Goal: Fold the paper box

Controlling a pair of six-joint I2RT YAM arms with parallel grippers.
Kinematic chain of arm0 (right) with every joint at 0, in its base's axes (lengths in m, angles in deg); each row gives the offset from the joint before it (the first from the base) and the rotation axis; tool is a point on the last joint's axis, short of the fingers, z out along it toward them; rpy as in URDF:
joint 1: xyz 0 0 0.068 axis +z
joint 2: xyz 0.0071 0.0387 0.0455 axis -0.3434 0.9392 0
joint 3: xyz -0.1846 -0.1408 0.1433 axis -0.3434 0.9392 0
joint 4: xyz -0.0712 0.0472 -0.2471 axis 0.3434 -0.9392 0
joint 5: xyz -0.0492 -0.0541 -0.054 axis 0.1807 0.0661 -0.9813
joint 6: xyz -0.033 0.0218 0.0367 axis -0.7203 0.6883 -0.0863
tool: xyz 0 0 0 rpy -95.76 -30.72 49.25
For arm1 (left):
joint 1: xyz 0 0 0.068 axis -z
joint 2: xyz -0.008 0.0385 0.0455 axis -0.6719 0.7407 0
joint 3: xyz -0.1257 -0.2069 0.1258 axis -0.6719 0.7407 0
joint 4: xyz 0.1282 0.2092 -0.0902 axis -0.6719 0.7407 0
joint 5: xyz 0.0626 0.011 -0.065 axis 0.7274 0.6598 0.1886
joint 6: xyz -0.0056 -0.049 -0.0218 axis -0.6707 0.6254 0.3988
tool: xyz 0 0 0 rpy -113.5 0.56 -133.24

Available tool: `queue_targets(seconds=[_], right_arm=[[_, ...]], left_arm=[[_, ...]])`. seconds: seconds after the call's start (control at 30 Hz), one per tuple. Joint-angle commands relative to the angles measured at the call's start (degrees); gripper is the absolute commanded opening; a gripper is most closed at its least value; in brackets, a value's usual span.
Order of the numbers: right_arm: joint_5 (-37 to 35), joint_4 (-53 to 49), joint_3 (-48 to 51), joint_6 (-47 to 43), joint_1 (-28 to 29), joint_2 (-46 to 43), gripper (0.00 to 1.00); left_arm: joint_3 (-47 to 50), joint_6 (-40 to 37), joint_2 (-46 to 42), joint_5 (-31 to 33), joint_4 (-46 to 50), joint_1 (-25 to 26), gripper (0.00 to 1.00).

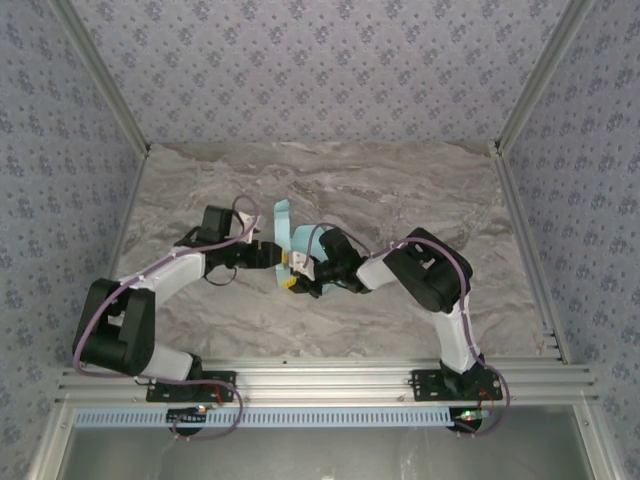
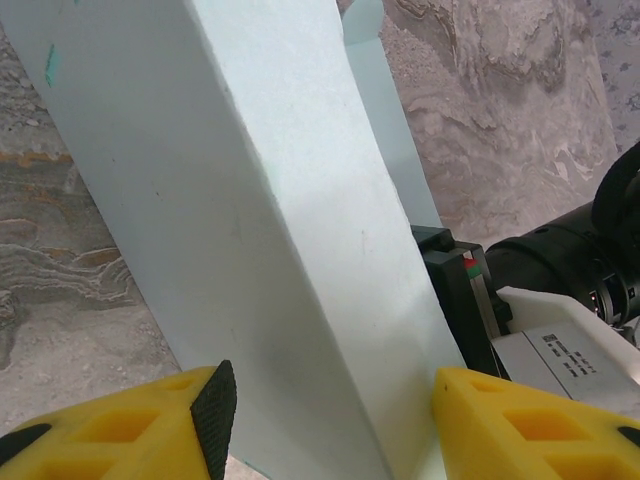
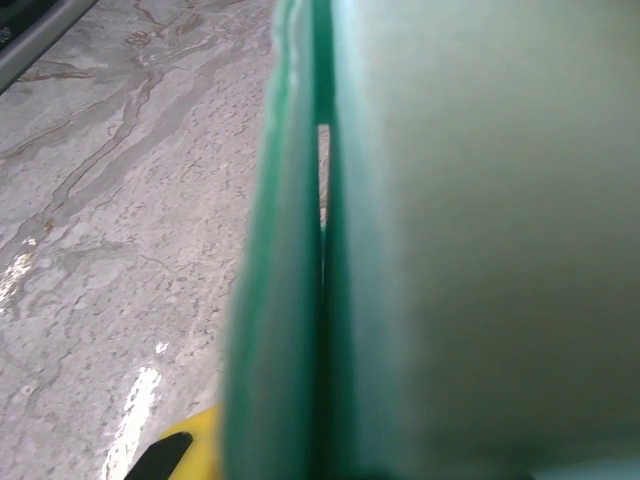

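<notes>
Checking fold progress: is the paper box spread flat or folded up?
Partly folded: the paper box shows a sharp crease between two angled panels and stands upright within the left gripper.

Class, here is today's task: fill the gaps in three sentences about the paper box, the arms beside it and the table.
1. In the left wrist view, the paper box stands between the two ____ fingers of the left gripper.
2. In the top view, the box sits between the left arm and the ____ arm.
3. The table has a grey ____ pattern.

Missing words: yellow; right; marble.
</notes>
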Motion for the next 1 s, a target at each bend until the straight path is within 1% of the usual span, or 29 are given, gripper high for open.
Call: queue_targets(seconds=[0.0, 0.07, 0.17, 0.27, 0.47, 0.67, 0.73, 0.77, 0.87, 0.97], right_arm=[[7.83, -3.19, -1.05, -2.75, 1.61, -0.82, 0.16], [8.60, -3.16, -0.62, -1.97, 1.13, -1.73, 0.23], [9.99, -0.77, -0.30, 0.17, 0.67, -2.13, 0.25], [10.17, -0.62, -0.93, 1.81, 0.32, -2.43, 0.26], [10.54, 3.38, 0.91, 4.62, -0.77, -3.28, 0.34], [9.19, 7.17, 3.46, 6.17, -0.92, -5.40, 0.35], [9.14, 6.38, 3.03, 5.85, -0.84, -5.85, 0.33], [9.13, 5.68, 2.89, 5.42, -0.75, -6.01, 0.30], [9.41, 4.35, 2.21, 3.53, -0.18, -5.60, 0.16], [10.24, 1.06, 0.65, 0.84, 0.30, -4.65, 0.08]], left_arm=[[3.00, 1.93, 0.73, 3.44, -0.45, 0.50, 0.56], [3.19, 2.47, 0.81, 3.19, -0.88, 0.54, 0.56], [2.77, 1.84, 1.13, 3.40, 0.19, 0.54, 0.56], [3.59, 2.79, 0.88, 3.90, -1.27, 0.54, 0.56], [3.88, 2.80, 0.39, 5.77, -0.88, 0.32, 0.55], [4.56, 3.35, -0.11, 6.60, -1.42, 0.14, 0.54], [4.92, 4.00, 0.05, 6.61, -2.24, 0.19, 0.54], [5.06, 4.22, 0.38, 6.31, -2.56, 0.19, 0.54], [4.66, 4.47, 1.36, 5.65, -2.32, 0.19, 0.54], [5.75, 5.98, 1.11, 5.31, -4.33, 0.14, 0.54]])
